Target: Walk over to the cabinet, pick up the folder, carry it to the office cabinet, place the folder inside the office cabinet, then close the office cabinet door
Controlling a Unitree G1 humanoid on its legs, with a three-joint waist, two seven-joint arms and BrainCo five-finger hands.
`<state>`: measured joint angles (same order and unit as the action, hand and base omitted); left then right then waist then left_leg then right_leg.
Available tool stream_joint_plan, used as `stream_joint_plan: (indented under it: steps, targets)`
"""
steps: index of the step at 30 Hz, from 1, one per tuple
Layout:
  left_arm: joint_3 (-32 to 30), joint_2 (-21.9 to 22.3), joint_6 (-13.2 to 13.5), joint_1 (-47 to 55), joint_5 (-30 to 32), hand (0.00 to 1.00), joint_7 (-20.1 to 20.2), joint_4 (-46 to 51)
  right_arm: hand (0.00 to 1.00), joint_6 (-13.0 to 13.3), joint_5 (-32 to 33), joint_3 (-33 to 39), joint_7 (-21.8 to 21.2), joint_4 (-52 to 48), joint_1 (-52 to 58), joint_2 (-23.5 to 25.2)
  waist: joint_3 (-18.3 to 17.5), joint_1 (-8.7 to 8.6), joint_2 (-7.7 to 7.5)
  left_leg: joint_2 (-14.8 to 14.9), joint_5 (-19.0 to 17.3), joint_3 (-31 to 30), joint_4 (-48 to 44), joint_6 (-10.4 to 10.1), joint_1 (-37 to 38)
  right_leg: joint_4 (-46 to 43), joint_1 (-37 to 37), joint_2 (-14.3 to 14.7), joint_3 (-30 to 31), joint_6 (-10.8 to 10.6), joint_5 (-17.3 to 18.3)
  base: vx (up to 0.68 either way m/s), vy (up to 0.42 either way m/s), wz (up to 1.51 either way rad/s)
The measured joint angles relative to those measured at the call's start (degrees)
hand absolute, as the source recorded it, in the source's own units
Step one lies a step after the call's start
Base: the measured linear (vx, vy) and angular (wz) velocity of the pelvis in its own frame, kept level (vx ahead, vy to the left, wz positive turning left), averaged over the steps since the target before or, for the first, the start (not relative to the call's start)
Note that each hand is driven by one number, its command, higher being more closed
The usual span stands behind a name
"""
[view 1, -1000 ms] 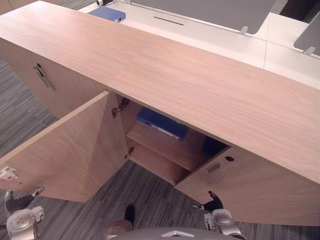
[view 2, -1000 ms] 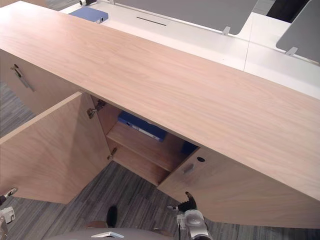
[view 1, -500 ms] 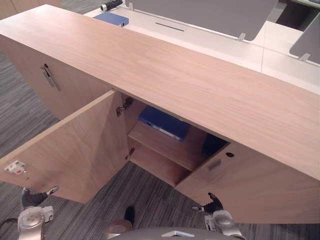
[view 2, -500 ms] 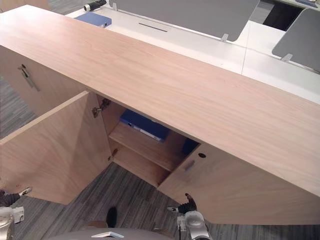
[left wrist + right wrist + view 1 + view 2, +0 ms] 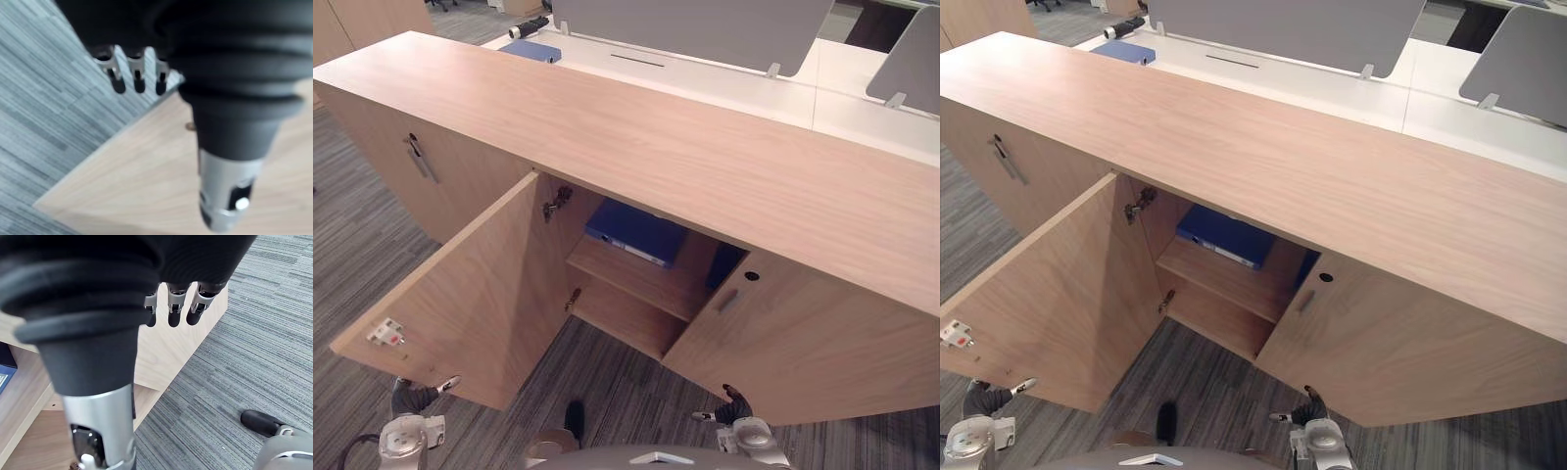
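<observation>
On the shelf (image 5: 641, 281) of the office cabinet (image 5: 705, 166), blue folder (image 5: 636, 232) half hidden under its top, left hand (image 5: 414, 396) and right hand (image 5: 732, 403) slack-fingered, empty

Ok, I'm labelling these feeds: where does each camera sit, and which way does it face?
Left eye view: on the head, looking down at the office cabinet, its open left door and the folder inside; left hand and right hand at the lower edge.
Right eye view: beside it, same scene and hands.
Left wrist view: along the left hand's fingers to the left door and carpet.
Right wrist view: along the right hand to the right door, carpet.
Shared: both wrist views show carpet.
</observation>
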<state>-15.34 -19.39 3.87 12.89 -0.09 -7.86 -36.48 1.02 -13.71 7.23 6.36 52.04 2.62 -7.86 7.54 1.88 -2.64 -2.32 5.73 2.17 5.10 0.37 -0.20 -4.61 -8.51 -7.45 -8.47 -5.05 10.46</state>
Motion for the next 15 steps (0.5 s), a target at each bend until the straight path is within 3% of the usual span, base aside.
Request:
stream_joint_plan:
  steps: [12, 15]
  targets:
    - [5.9, 0.0, -0.4, 3.8, 1.4, 0.0, 1.2, 2.1, 0.0, 0.0, -0.2, 0.1, 0.0, -0.1, -0.1, 0.3, 0.0, 0.37, 0.08, -1.0, -0.2, 3.2, 0.0, 0.9, 1.0, 0.3, 0.1, -1.1, 2.7, 0.2, -1.3, 0.03, 0.003, -0.1]
    - [8.4, 0.3, -0.4, 4.3, 1.4, 0.0, 1.2, 2.0, 0.0, 0.0, -0.2, 0.1, 0.0, -1.2, 0.1, 0.3, -0.1, 0.36, 0.76, -0.8, -0.2, 4.5, 0.0, 0.9, 1.2, 0.4, 0.5, -1.0, 3.9, 0.5, -1.4, -0.06, -0.002, -0.19]
